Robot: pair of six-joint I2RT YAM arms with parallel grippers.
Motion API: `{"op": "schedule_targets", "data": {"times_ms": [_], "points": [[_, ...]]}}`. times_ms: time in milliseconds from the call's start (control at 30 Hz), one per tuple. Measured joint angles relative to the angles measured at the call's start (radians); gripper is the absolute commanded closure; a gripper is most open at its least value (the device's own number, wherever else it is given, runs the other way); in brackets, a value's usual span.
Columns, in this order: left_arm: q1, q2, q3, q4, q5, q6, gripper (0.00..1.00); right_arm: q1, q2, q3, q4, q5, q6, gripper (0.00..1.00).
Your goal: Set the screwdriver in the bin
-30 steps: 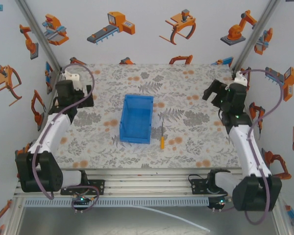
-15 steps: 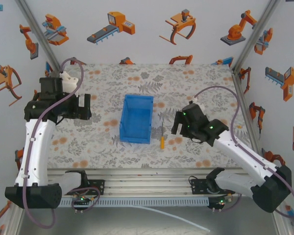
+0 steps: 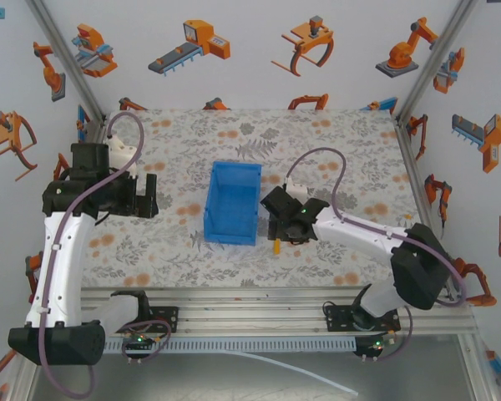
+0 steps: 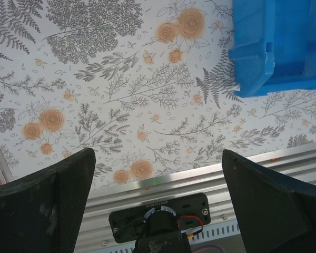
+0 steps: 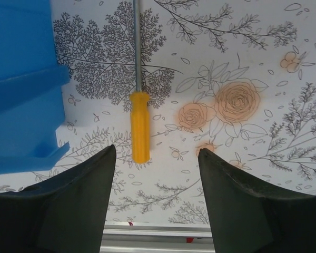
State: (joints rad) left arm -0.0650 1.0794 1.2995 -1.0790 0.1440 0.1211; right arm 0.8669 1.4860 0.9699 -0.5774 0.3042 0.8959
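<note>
The jaws of the right gripper (image 5: 157, 158) are spread wide and nothing is held in them. In the right wrist view the screwdriver (image 5: 139, 105) is seen flat on the surface (image 5: 242, 63), untouched. Its yellow handle points to 6 o'clock and its shaft to 12 o'clock. The butt of the handle lies just ahead of the gap between the jaws, nearer the 9 o'clock finger than the 3 o'clock one. How high the jaws hang above it cannot be told.

The bin (image 5: 21, 79) stands close at 9 o'clock of the screwdriver, apart from it by a narrow strip of surface. Bare surface is left at 3 o'clock, and a metal rail edges the surface at 6 o'clock.

In the top view the right gripper (image 3: 277, 225) is found just beside the bin (image 3: 230, 234), at 3 o'clock of its near corner, with the screwdriver (image 3: 276, 245) under it.

The jaws of the left gripper (image 4: 158, 158) are likewise wide apart and empty. This gripper (image 3: 146, 194) is held over open surface (image 3: 334, 150) at 9 o'clock of the bin, well apart from it. In the left wrist view a bin (image 4: 279, 47) corner shows at 2 o'clock.
</note>
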Motion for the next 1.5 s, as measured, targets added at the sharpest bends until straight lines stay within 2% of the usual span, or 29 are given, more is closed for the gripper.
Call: {"op": "schedule_targets", "data": {"times_ms": [267, 667, 1100, 1367, 1500], "points": [[0.000, -0.037, -0.013, -0.010, 0.016, 0.000, 0.03, 0.006, 0.104, 0.002, 0.047, -0.009, 0.050, 0.56], [0.000, -0.051, -0.026, -0.014, 0.030, 0.000, 0.03, 0.023, 0.189, 0.025, 0.043, -0.014, 0.073, 0.61], [0.000, -0.052, -0.039, -0.013, 0.037, 0.000, 0.03, 0.026, 0.198, 0.024, 0.045, -0.014, 0.077, 0.64], [0.000, -0.057, -0.040, -0.013, 0.040, -0.001, 0.03, 0.026, 0.199, 0.009, 0.071, -0.016, 0.085, 0.71], [0.000, -0.063, -0.040, -0.013, 0.040, -0.001, 0.03, 0.027, 0.199, 0.009, 0.070, -0.017, 0.092, 0.80]]}}
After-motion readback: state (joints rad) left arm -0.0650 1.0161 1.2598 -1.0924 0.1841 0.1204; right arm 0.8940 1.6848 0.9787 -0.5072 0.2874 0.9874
